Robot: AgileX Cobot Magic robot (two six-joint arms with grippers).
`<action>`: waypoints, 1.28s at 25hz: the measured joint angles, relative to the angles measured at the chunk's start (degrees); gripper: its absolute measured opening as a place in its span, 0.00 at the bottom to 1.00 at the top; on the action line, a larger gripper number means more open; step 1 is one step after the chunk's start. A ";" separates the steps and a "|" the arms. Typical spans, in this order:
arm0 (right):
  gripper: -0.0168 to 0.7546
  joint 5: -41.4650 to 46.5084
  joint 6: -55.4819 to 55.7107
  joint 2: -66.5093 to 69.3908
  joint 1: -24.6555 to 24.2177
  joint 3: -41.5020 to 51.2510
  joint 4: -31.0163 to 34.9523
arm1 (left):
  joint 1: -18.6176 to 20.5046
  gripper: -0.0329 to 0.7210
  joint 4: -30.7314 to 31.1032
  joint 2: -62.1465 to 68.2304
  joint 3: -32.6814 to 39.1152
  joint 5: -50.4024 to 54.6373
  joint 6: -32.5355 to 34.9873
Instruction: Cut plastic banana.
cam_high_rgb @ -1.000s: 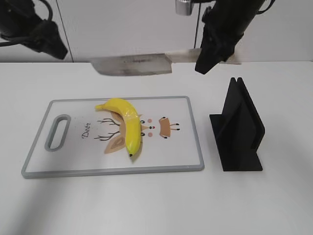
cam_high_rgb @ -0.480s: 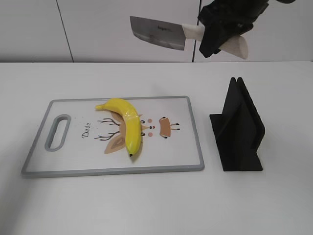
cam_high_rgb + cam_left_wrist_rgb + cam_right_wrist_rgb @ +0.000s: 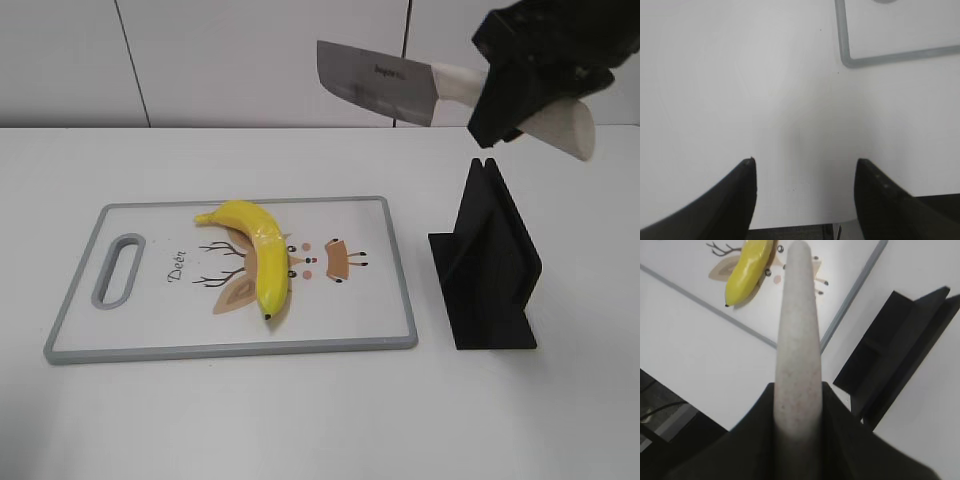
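Right gripper [image 3: 515,95]: clenched on the pale handle of the cleaver [image 3: 375,80], held high over the far-right part of the worktop, above the knife stand [image 3: 487,265]. Blade pts left, broad face toward the front edge.
Left gripper [image 3: 802,187]: fingers spread w/ nothing between; over bare table [image 3: 740,75] just off a cutting board corner. Not in the exterior view.
Plastic banana [image 3: 259,255]: lies flat on the cutting board [image 3: 395,290], about mid-board, a bit left of worktop centre. Stem twd the far edge, dark tip twd the front edge. Whole, no cut yet by the look of it.
Step in hand (my read): carry the cleaver away from the board, back to the knife stand.
How to do it well: bring the blade right until it hangs over the knife stand; line it up with the stand. Lower slow, no swing.
Watch: a slanted blade prob catches on the stand, so keep it vertical & centred.
Also: clear the stand's top before dropping height.
Grip check: handle looks seated deep in the right wrist view; seems firm.
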 joint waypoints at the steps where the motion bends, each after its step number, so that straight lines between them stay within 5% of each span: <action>1: 0.24 0.00 0.34 -1.12 0.00 1.92 0.00 | 0.00 0.81 0.00 -2.16 2.23 -0.96 0.00; 9: 0.24 -4.36 3.51 -10.34 0.00 14.23 0.00 | 0.00 0.81 -0.33 -21.49 14.93 -0.98 -2.59; 15: 0.24 -8.72 7.65 -14.49 0.00 20.42 -1.48 | 0.00 0.81 0.64 -34.25 15.94 6.38 -4.55; 22: 0.24 -11.74 13.26 -17.00 0.00 25.55 -1.84 | 0.00 0.81 0.77 -50.74 19.03 3.06 -4.91; 32: 0.24 -18.12 26.24 -24.82 0.00 33.62 -11.94 | 0.00 0.81 0.78 -70.46 19.18 2.41 -5.15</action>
